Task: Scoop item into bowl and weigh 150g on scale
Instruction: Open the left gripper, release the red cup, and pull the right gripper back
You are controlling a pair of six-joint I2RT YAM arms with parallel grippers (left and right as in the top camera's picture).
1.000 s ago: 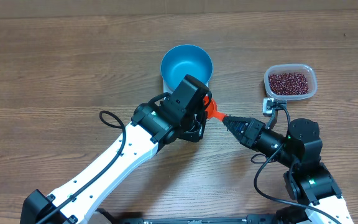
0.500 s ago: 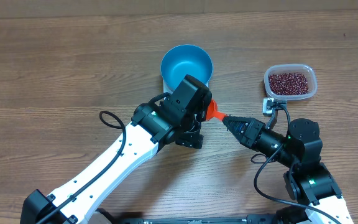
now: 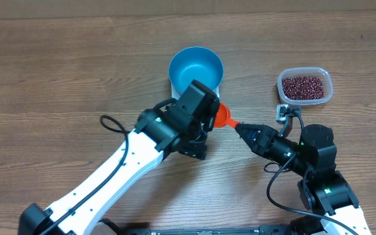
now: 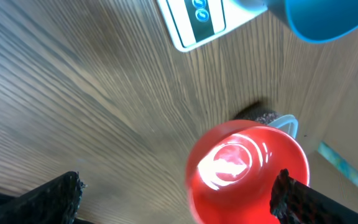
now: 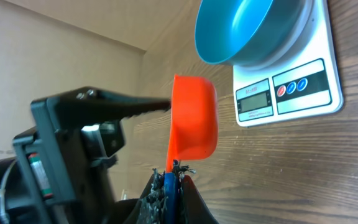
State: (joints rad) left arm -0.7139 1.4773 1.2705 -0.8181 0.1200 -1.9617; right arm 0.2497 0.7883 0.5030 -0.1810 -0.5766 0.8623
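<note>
**A:** Upper middle of frame: blue bowl (image 3: 196, 68) sits on the scale (image 5: 328, 68). Beans (image 3: 303, 87) are upper right, in the tub (image 3: 329, 83).

**B:** yep, right pincer (image 5: 169, 175) is clenched on the orange scoop (image 3: 224, 116), and left pincer (image 4: 173, 193) is wide open around it.

A red scoop (image 4: 247, 168) is hovering between the wide-spread jaws above the desk (image 4: 92, 93); the scale (image 4: 194, 18) and bowl (image 4: 328, 18) are showing along the top.

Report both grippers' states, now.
Left gripper: open, gripping nothing.
Right gripper: shut on the orange scoop, held by its handle.
</note>
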